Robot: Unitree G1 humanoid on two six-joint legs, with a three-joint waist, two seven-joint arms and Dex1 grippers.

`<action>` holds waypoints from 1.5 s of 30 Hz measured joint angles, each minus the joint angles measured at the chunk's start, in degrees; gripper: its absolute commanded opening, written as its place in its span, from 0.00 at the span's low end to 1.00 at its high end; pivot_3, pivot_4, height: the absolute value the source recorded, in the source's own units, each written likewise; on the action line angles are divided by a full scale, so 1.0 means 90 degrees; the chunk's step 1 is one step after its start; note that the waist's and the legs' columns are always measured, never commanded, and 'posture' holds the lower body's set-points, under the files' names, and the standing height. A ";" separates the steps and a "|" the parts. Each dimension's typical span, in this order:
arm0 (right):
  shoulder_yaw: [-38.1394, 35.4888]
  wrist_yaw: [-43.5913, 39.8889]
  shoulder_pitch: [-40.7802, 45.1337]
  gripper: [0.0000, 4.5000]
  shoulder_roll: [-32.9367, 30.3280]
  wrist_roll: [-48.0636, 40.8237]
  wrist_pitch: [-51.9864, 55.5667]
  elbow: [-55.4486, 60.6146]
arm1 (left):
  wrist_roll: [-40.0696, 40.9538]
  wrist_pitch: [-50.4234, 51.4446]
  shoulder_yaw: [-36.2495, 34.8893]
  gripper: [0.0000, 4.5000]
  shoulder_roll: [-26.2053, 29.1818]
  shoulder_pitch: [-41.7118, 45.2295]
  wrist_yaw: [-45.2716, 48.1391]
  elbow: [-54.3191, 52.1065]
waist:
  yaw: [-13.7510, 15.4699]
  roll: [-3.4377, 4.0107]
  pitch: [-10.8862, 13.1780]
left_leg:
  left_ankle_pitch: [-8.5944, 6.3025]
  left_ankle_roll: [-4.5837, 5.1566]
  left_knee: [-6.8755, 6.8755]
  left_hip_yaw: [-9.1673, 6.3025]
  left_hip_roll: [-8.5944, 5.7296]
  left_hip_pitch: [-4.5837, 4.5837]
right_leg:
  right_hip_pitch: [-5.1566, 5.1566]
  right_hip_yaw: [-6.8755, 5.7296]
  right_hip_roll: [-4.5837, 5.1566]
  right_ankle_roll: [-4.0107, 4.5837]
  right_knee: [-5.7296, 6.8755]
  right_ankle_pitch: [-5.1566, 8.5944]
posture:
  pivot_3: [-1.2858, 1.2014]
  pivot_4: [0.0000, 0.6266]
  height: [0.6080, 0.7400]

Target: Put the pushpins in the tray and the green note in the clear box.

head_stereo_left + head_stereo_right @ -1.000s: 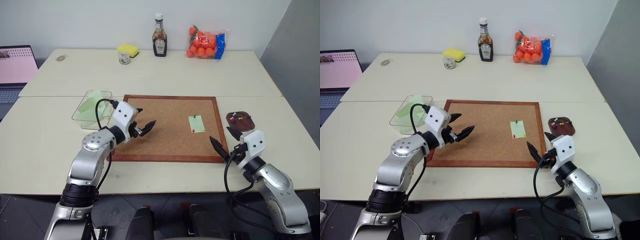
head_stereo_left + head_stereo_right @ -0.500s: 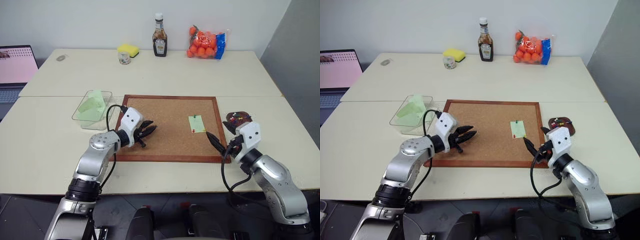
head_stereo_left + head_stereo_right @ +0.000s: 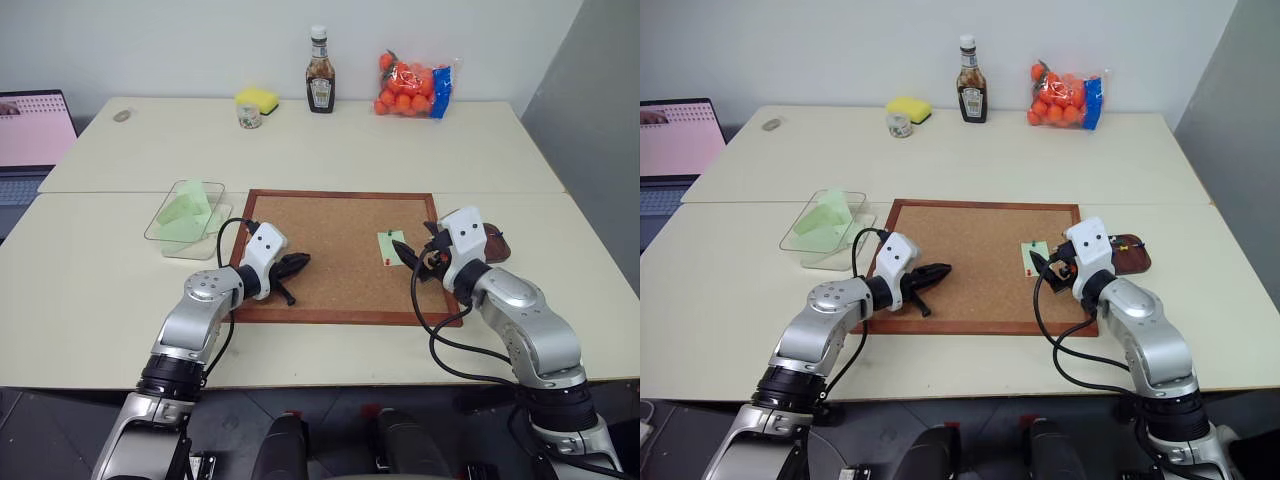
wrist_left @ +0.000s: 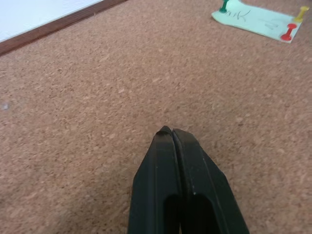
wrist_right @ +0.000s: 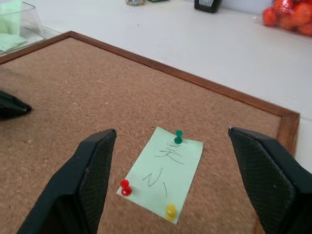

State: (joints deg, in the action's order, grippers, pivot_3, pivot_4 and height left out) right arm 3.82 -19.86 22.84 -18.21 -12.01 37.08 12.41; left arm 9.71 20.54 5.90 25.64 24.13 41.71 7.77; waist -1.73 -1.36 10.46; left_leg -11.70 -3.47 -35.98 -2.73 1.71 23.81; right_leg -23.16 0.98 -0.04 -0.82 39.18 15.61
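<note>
Clear box holds green slips (folded) — left end effector closed, right open.

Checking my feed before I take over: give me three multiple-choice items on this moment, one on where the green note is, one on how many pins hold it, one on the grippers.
1. Where does the green note lie?
A. in the clear box
B. on the cork board
C. in the tray

2. How many pushpins sit in that note?
A. one
B. two
C. three

3. How do the grippers stand?
A. left shut, right open
B. both open
C. left open, right shut

Key: 1 B, the note lies flat on the cork board. 2 C, a green pin, a red pin and a yellow pin stand in it. 3 A, the left gripper has its fingers pressed together, while the right gripper spreads wide around the note.
</note>
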 measured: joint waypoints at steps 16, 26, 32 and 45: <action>0.0115 0.0080 0.0903 0.86 0.0536 0.0289 -0.0075 -0.1981 | -0.0076 0.0031 0.0006 0.01 -0.0032 -0.0046 -0.0119 -0.0102 | 0.0001 0.0000 0.0000 | 0.0000 0.0000 0.0002 0.0000 0.0001 0.0003 | -0.0002 -0.0001 0.0001 0.0006 -0.0003 -0.0003 | 0.52 0.24 1.00; 0.0149 0.0054 0.1127 0.68 0.0589 0.0539 -0.0523 -0.2416 | -0.0081 0.0065 0.0007 0.00 -0.0033 -0.0149 -0.0120 -0.0259 | -0.0001 0.0000 0.0000 | 0.0000 0.0000 0.0002 0.0001 0.0001 0.0003 | -0.0002 -0.0001 0.0001 0.0006 -0.0003 -0.0003 | 0.52 0.24 1.00; 0.0203 0.0000 0.1131 0.68 0.0606 0.0659 -0.0704 -0.2588 | -0.0085 0.0081 0.0009 0.00 -0.0033 -0.0172 -0.0120 -0.0297 | -0.0001 0.0001 0.0000 | 0.0000 0.0000 0.0002 0.0001 0.0001 0.0003 | -0.0002 0.0000 0.0001 0.0006 -0.0003 -0.0003 | 0.52 0.24 1.00; 0.0227 -0.0065 0.1297 0.13 0.0570 0.0893 -0.0992 -0.2949 | -0.0086 0.0090 0.0009 0.00 -0.0033 -0.0175 -0.0115 -0.0304 | -0.0001 0.0001 0.0000 | 0.0000 0.0000 0.0002 0.0001 0.0001 0.0003 | -0.0003 -0.0001 0.0001 0.0006 -0.0003 -0.0003 | 0.52 0.24 1.00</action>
State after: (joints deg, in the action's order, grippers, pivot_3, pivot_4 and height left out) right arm 5.86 -20.45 34.51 -13.08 -3.97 28.16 -14.13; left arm 8.94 21.35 5.98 25.34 22.55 40.67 5.04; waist -1.74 -1.35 10.46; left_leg -11.70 -3.47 -35.96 -2.72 1.72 23.84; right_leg -23.19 0.97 -0.03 -0.77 39.15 15.58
